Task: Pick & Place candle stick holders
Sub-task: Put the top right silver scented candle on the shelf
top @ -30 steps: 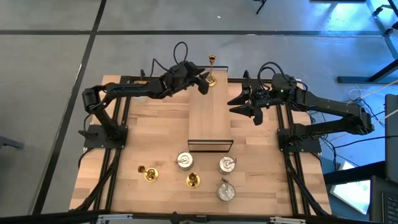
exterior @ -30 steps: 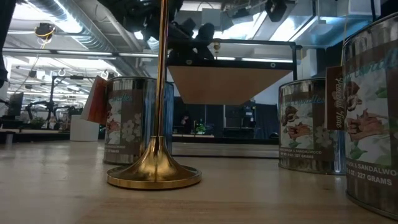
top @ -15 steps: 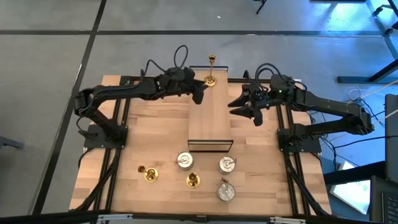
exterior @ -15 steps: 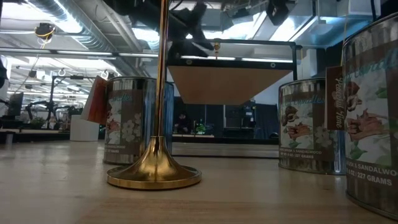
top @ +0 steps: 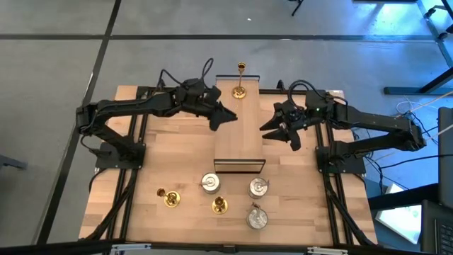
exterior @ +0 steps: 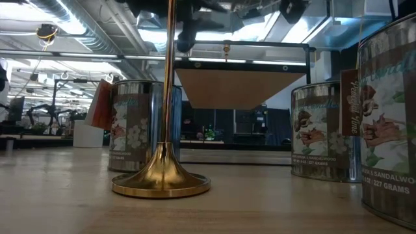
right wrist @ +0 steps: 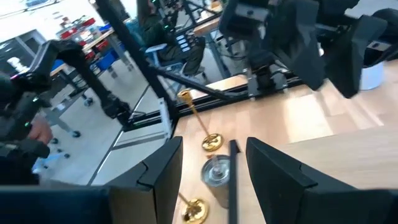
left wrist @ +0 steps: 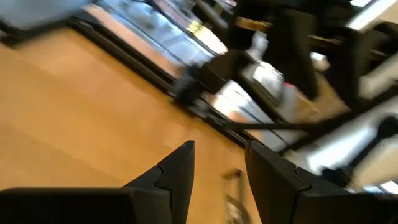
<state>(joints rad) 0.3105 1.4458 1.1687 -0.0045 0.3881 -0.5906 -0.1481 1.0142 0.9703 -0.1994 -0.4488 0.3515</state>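
Note:
One slim brass candle stick holder (top: 241, 88) stands upright on its round base at the far end of a raised wooden board (top: 239, 134). Two more brass holders (top: 170, 198) (top: 220, 205) and three squat silver candle tins sit on the table near its front edge. My left gripper (top: 225, 117) (left wrist: 221, 149) hovers open over the board's left edge, with nothing between its fingers. My right gripper (top: 272, 127) (right wrist: 214, 142) hovers open beside the board's right edge, also holding nothing.
The board's near end rests on a dark frame (top: 239, 166). In the low view a brass holder (exterior: 162, 175) stands close in front, with silver candle tins behind and beside it. Bare wooden tabletop (top: 177, 149) lies left and right of the board.
My left gripper has drawn back from beside the brass holder at the board's far end, toward the table's near edge, rolling as it went. The holder stays standing where it was. My right gripper has barely shifted.

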